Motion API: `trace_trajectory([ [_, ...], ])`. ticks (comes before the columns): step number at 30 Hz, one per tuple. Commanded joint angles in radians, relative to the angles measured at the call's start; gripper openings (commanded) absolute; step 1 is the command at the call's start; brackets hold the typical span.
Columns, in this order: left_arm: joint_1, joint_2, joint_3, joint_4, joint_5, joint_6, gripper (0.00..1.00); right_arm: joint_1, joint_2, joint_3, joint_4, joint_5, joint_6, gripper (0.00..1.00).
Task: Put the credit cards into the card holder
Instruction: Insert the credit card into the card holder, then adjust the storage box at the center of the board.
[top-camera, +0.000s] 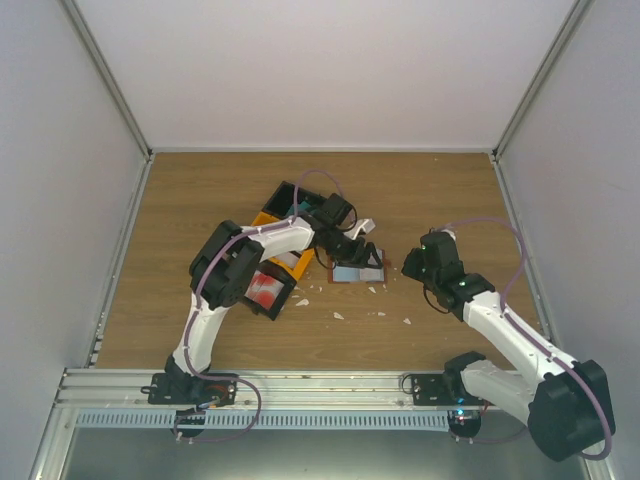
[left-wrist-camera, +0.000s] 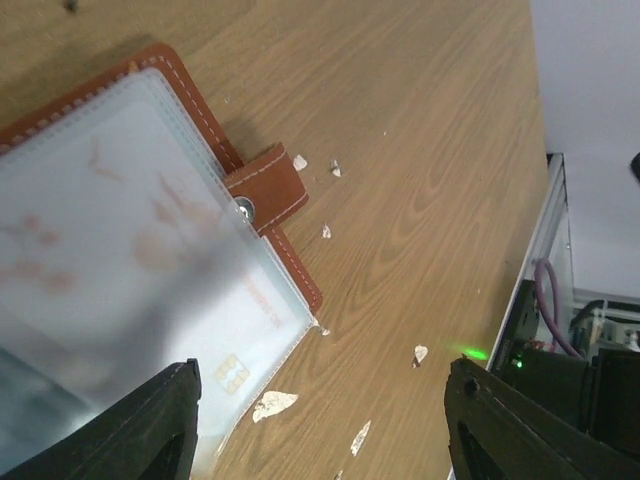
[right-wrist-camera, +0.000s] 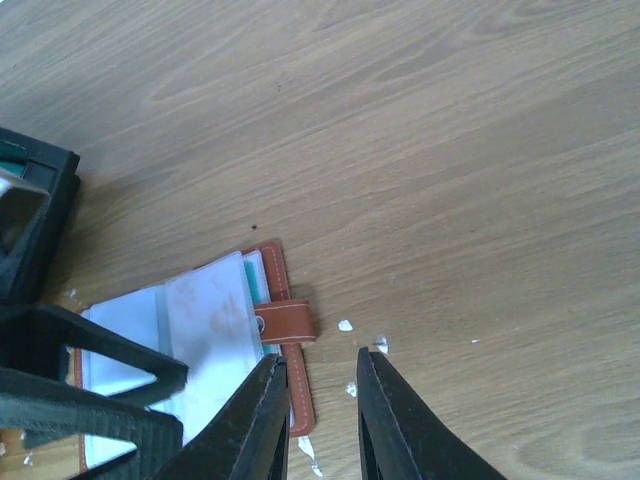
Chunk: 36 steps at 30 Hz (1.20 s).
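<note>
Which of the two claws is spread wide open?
The left claw, above the open card holder: its fingers stand far apart, while the right claw leaves only a narrow gap between its fingers.

Low in the middle of the top view, the card holder (top-camera: 357, 272) shows a reddish-brown rim around a light blue inside. The left wrist view adds pale stitching, a brown strap and milky sleeves mottled with faint reddish smudges, and the right wrist view shows a teal card (right-wrist-camera: 251, 272) edge. The table (top-camera: 420, 190) is warm brown wood grain flecked with white scraps (left-wrist-camera: 272, 404), and the tray (top-camera: 265, 217), left of centre, is black and orange, holding a red-and-white card (top-camera: 266, 289).
</note>
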Motion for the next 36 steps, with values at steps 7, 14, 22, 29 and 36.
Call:
trace_trajectory([
  [7,-0.001,-0.389,-0.106,-0.009,-0.481,0.008,0.74,0.001,0.045,0.083,0.051,-0.151,-0.162,0.26],
  [14,0.048,-0.682,-0.337,-0.088,-0.694,0.000,0.79,0.083,0.145,0.096,0.214,-0.327,-0.187,0.36],
  [22,0.168,-0.842,-0.551,-0.323,-0.676,-0.128,0.53,0.367,0.443,0.202,0.383,-0.346,-0.254,0.54],
  [29,0.259,-0.826,-0.660,-0.336,-0.681,-0.163,0.28,0.455,0.653,0.304,0.423,-0.388,-0.269,0.53],
  [36,0.269,-0.673,-0.569,-0.275,-0.669,-0.099,0.35,0.468,0.778,0.385,0.415,-0.384,-0.308,0.52],
])
